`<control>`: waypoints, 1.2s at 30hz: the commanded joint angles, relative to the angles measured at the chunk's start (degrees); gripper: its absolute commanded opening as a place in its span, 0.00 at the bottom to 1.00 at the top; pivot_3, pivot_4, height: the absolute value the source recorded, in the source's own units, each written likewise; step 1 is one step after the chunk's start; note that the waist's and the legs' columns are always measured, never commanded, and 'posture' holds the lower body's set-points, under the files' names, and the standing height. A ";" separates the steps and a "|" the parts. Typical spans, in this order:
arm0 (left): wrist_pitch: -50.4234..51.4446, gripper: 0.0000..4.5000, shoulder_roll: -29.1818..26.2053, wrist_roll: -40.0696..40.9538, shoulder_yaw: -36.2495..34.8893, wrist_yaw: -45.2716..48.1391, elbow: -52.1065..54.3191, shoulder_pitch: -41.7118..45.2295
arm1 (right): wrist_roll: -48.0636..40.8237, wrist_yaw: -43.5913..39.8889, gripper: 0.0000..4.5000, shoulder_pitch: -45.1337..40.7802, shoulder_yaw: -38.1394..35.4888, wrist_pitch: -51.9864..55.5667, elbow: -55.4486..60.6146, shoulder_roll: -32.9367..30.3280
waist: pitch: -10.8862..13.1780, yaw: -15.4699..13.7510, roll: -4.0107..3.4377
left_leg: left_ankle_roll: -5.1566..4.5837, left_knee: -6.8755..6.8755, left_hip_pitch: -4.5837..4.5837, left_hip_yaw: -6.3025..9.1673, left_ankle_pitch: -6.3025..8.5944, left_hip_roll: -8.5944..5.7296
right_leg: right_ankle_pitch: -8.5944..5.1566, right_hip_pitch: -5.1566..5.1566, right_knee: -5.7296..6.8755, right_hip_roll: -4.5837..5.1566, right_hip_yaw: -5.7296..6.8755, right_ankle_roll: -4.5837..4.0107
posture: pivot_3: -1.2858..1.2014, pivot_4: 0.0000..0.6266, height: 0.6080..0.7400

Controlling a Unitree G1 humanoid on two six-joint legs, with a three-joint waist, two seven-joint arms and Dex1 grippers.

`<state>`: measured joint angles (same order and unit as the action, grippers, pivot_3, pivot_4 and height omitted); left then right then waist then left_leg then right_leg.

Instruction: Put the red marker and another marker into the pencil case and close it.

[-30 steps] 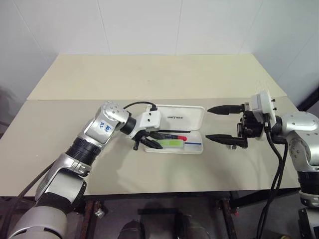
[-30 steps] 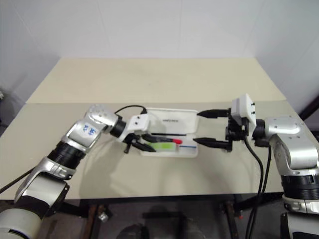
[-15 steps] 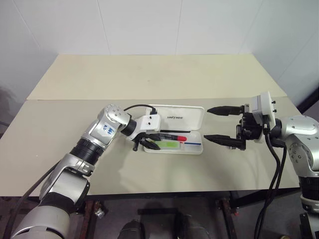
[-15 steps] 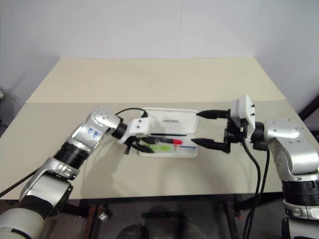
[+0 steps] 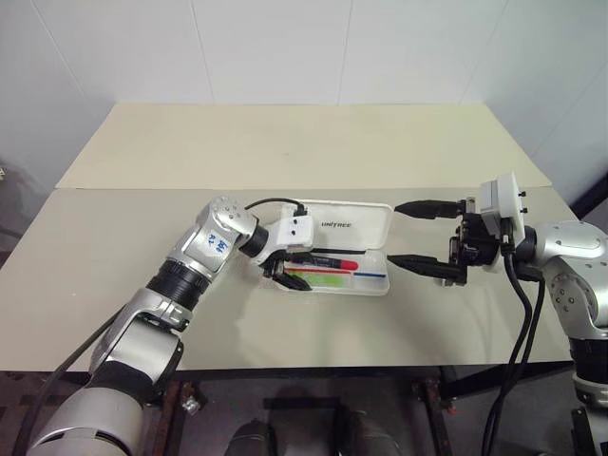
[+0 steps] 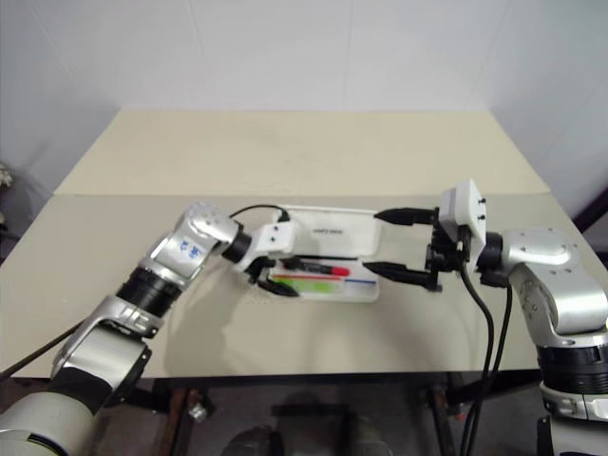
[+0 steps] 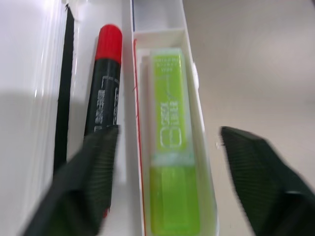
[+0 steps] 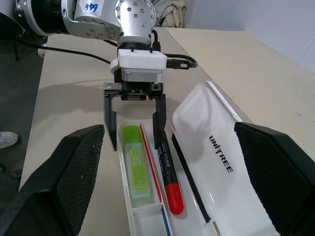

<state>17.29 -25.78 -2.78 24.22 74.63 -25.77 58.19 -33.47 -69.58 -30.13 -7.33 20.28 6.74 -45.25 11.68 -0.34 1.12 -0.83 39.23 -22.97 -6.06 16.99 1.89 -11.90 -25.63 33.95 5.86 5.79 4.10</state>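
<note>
Case [image 5: 353, 226] lies open mid-table [image 5: 285, 142], lid tipped back on the far side. Inside the tray: green highlighter [image 8: 136, 164] in the near compartment, red marker [image 8: 169, 184] just beyond the divider, red cap toward the right. Left gripper [image 8: 133, 118] hangs over the tray's left end, fingers spread apart, one on either side of the highlighter, grasping nothing. Right gripper [image 5: 415, 236] hovers just right of the case, fingers wide apart, empty.
</note>
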 commanded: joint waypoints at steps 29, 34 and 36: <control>-4.26 1.00 -15.86 19.03 -23.20 3.39 18.02 -10.56 | 4.02 41.79 1.00 -7.63 -1.13 71.33 10.25 -6.11 | -0.01 0.21 -0.04 | -0.32 0.00 -0.11 0.59 -0.14 -0.10 | 0.03 -0.05 0.13 0.50 0.09 0.05 | 0.52 0.24 1.00; -3.67 1.00 -16.61 19.88 -23.70 2.44 20.11 -12.36 | 6.69 44.82 1.00 -8.24 -0.80 70.51 5.67 -3.42 | -0.01 0.33 -0.05 | -0.40 0.00 -0.20 0.53 -0.11 -0.12 | 0.07 -0.06 0.05 0.49 0.09 0.13 | 0.52 0.24 1.00; -3.19 1.00 -17.24 20.49 -24.35 2.21 21.01 -12.92 | 7.58 45.51 1.00 -7.80 -0.25 69.22 3.99 -2.14 | -0.01 0.36 -0.05 | -0.40 -0.01 -0.22 0.51 -0.10 -0.12 | 0.08 -0.06 0.01 0.47 0.10 0.14 | 0.52 0.24 1.00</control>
<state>13.93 -41.61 15.97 2.18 77.26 -7.19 45.49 -26.94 -25.18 -37.39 -6.82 90.91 10.88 -47.55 11.67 0.02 1.07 -1.23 39.22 -23.19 -5.57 16.89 1.77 -11.83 -25.69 33.95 6.33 5.89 4.23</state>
